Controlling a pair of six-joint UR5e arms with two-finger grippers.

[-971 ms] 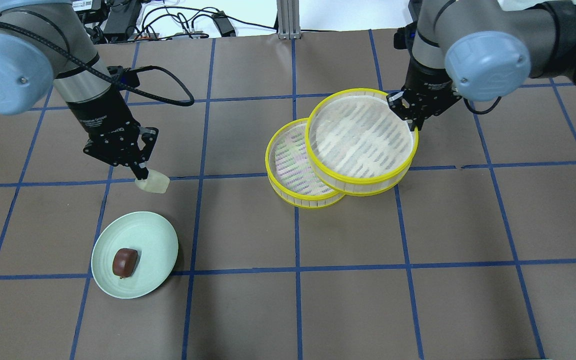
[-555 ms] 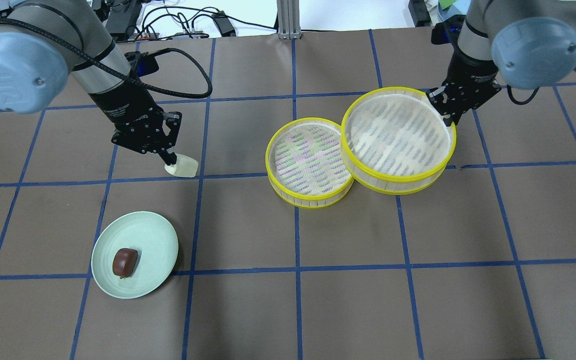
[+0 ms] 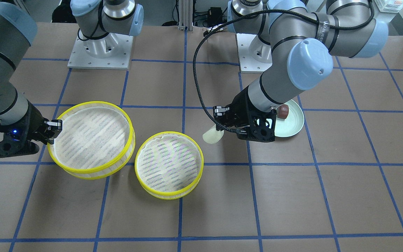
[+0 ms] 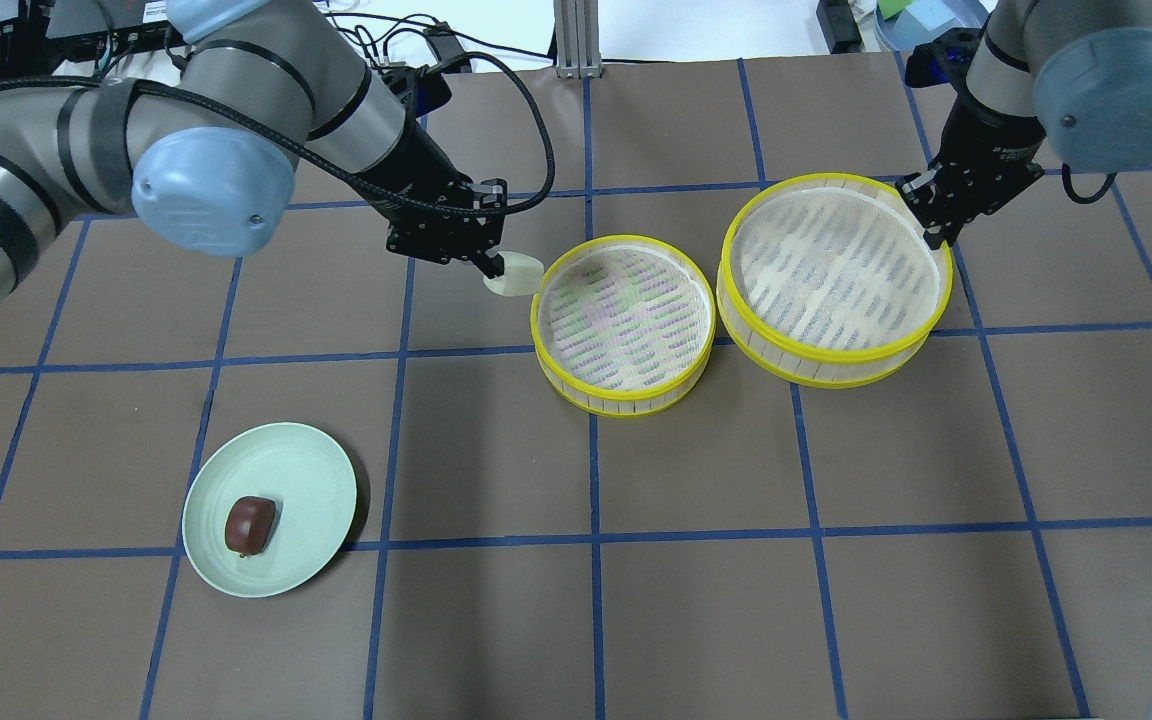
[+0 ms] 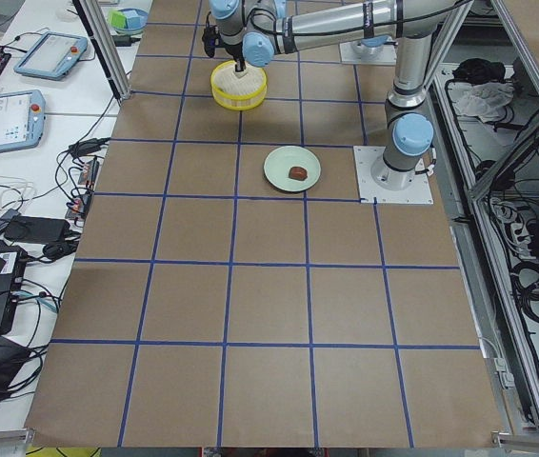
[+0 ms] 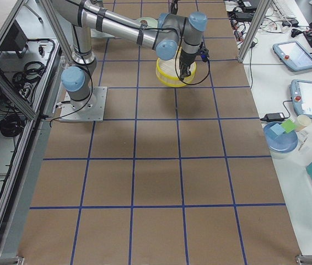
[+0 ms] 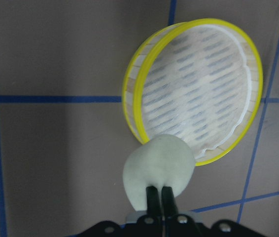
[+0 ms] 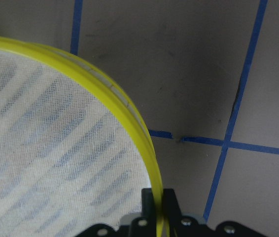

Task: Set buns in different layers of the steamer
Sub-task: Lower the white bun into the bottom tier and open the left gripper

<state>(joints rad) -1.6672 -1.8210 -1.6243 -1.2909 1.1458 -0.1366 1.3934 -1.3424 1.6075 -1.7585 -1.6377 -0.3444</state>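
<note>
My left gripper (image 4: 492,267) is shut on the cream bun (image 4: 516,275) and holds it just outside the left rim of one steamer tray (image 4: 626,398). The wrist view shows the cream bun (image 7: 159,170) pinched between the fingertips (image 7: 153,193), with that tray (image 7: 138,94) just beyond. My right gripper (image 4: 932,238) is shut on the rim of the other steamer tray (image 4: 826,365) and holds it beside the first, not stacked; the rim (image 8: 129,116) runs between its fingers. The brown bun (image 4: 249,524) lies on the green plate (image 4: 311,480).
The brown table is marked with a grid of blue tape. The plate (image 3: 295,124) sits partly behind my left arm in the front view. Cables and an aluminium post stand at the far edge. Both arm bases are bolted at the robot side.
My left gripper has carried the cream bun right, from mid-left of the table to the first tray's left rim. My right gripper has moved the second tray right, clear of the first.
</note>
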